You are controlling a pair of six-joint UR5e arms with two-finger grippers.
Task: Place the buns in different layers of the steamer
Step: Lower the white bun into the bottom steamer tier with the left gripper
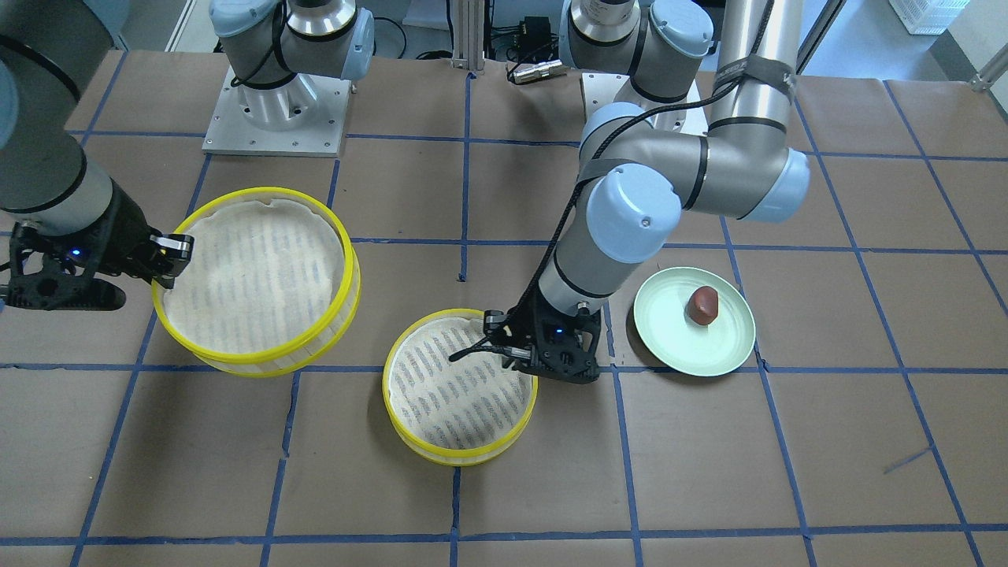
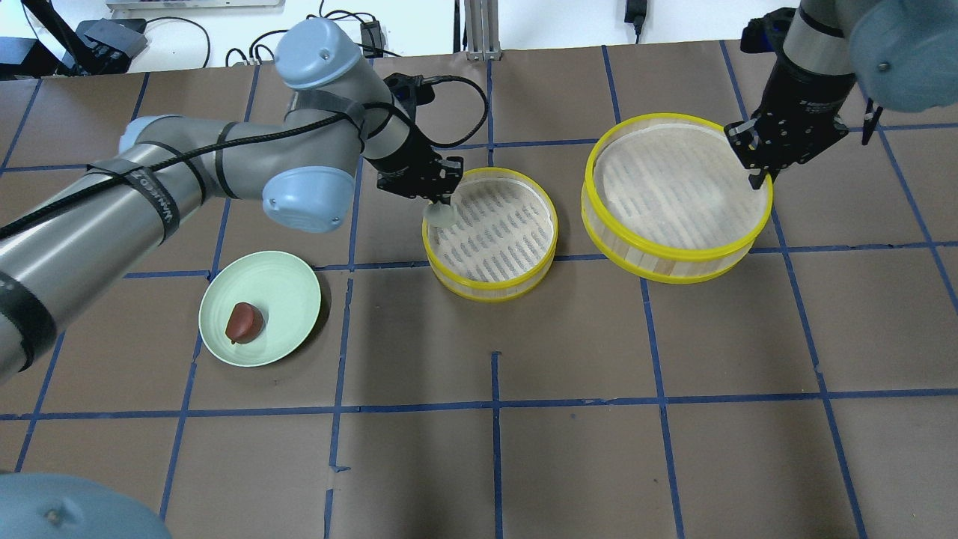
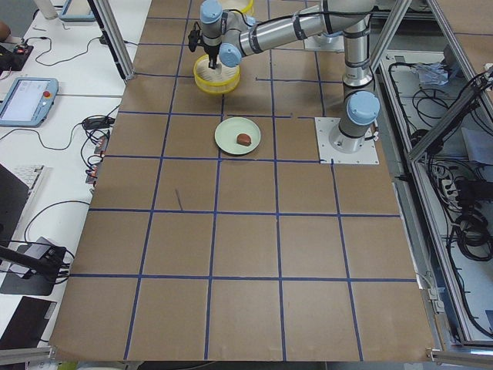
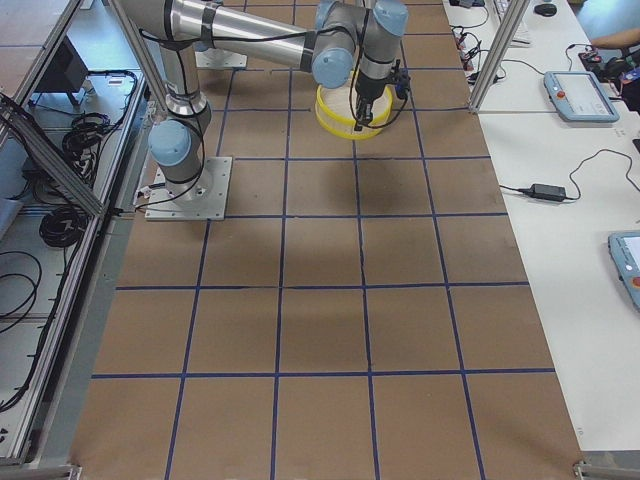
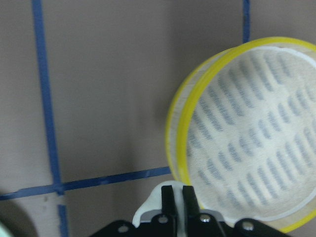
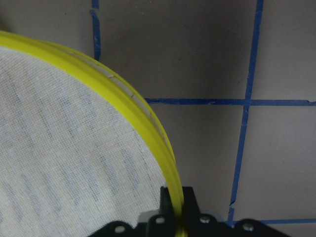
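1. Overhead, the brown table carries one steamer tier; the right hand holds the other above it.
2. Seen from overhead, the larger steamer tier is at 3 o'clock of the other. Only its off-white mesh cloth is inside. The right hand pinches its yellow rim at 3 o'clock, with one finger inside the wall and one outside. This tier hangs above the table.
3. The smaller steamer tier sits near the table's middle and holds only its mesh lining.
4. The pale green plate lies well apart from the smaller tier, between 8 and 9 o'clock of it.
5. The left hand points down over the smaller tier's rim at 10 o'clock, its fingers pressed onto the white bun.
6. The white bun hangs below those fingertips, right at the yellow rim.
7. The reddish-brown bun rests on the plate, off centre toward 8 o'clock and far from both hands.
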